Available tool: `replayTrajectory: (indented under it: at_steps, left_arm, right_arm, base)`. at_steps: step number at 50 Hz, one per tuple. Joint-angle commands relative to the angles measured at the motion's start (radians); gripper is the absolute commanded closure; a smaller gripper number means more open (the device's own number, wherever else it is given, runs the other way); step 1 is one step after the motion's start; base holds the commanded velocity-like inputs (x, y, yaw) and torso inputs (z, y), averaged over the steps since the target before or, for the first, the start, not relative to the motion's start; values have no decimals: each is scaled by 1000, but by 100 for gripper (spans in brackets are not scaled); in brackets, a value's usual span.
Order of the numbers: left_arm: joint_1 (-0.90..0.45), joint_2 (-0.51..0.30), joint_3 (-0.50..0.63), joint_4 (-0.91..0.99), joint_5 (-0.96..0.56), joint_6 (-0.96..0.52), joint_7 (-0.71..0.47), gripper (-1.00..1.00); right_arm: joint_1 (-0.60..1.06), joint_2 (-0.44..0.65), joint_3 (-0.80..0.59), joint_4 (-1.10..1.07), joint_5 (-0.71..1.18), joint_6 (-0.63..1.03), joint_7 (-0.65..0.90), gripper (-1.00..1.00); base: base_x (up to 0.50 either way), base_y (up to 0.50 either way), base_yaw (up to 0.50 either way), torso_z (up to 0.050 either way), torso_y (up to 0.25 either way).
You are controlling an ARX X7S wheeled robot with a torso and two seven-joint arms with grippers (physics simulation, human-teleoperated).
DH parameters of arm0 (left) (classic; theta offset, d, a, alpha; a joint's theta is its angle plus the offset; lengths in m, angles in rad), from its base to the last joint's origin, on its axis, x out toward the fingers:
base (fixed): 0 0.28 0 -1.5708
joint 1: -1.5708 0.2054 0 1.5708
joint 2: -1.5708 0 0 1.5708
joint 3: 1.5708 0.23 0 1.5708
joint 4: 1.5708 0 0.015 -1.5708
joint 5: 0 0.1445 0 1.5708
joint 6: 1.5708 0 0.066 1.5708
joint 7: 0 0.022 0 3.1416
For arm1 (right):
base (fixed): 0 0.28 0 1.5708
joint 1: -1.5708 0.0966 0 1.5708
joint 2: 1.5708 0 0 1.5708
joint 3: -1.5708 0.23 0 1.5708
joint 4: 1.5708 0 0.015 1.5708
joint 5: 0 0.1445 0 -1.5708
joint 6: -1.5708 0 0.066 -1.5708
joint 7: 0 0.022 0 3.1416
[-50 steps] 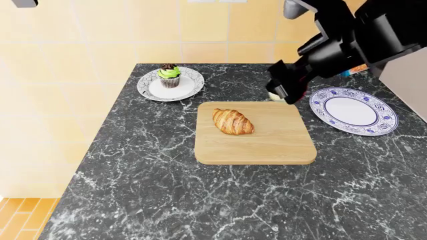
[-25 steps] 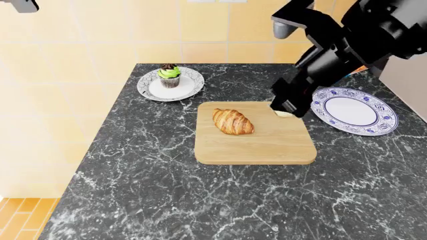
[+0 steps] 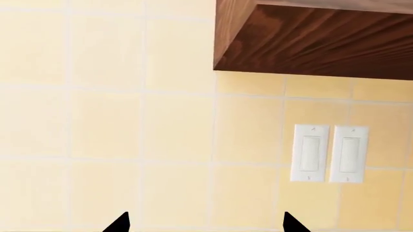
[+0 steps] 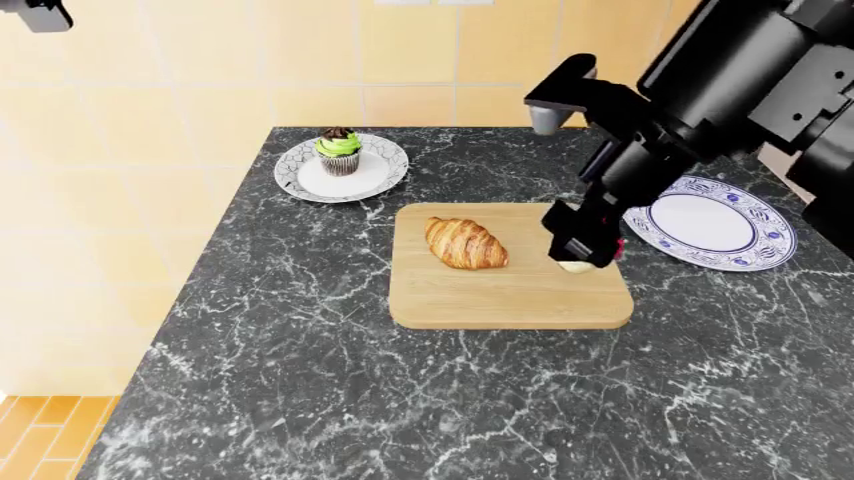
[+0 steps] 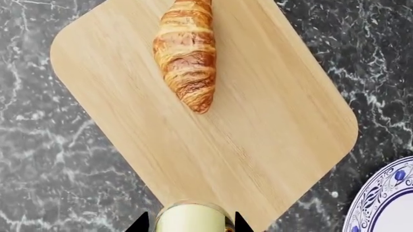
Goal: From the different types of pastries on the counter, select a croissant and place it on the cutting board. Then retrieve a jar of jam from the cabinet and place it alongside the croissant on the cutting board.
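Observation:
The golden-brown croissant lies on the light wooden cutting board, left of its middle; in the right wrist view the croissant rests on the same board. My right gripper is shut on the pale cream jar of jam, held over the board's right side beside the croissant. The jar sits between the two black fingertips of that gripper. My left gripper is raised toward the tiled wall, open and holding nothing. The green-frosted cupcake stands on a plate at the counter's back.
A round blue-patterned plate lies right of the board. The cupcake's plate is at the back left of the dark marble counter. A wooden cabinet underside and two wall switches face the left wrist camera.
My right arm has carried the jar from behind the board's far right corner forward and down over the board's right side. The croissant has not moved.

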Motion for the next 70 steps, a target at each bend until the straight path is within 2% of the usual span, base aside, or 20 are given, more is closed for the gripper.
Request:
replayTrajectory:
  at_steps: [1, 23, 70]
  left_arm:
    - [-1, -2, 2, -7, 4, 4, 0, -100]
    - [10, -10, 3, -18, 10, 13, 1, -100]
    - [26, -29, 2, -13, 10, 13, -4, -100]
  right_arm:
    - [-23, -32, -75, 50, -49, -43, -71, 100]
    - [-81, -114, -121, 209, -107, -145, -137, 100]
    - [-181, -220, -141, 438, -168, -281, -184, 100]
  base:
    - [0, 0, 0, 0, 0]
    - [0, 0, 0, 0, 0]
    - [0, 0, 0, 0, 0]
